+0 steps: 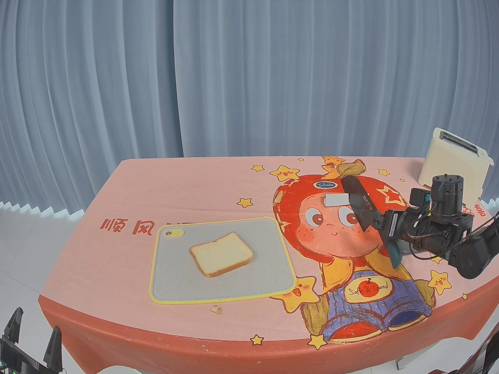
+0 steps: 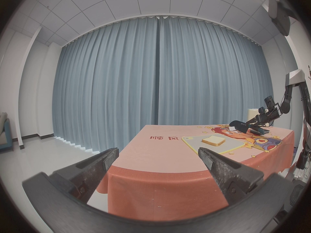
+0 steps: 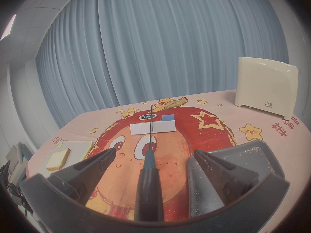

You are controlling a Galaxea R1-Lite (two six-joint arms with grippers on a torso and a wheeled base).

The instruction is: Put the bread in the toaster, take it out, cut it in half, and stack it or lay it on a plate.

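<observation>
One bread slice (image 1: 221, 254) lies well left of the right gripper (image 3: 154, 151), which is spread astride the knife (image 1: 365, 205) handle.

You're parking the left arm low, off the tabletop's near left corner, left gripper (image 1: 32, 333) pointing forward, fingers (image 2: 97, 165) spread wide with nothing between them. You're reaching the right arm (image 1: 470, 253) in over the tabletop's right edge, wrist roughly level, right gripper (image 3: 154, 152) facing the far edge, a little to the left, jaws apart either side of the knife (image 3: 149, 178) handle.
</observation>
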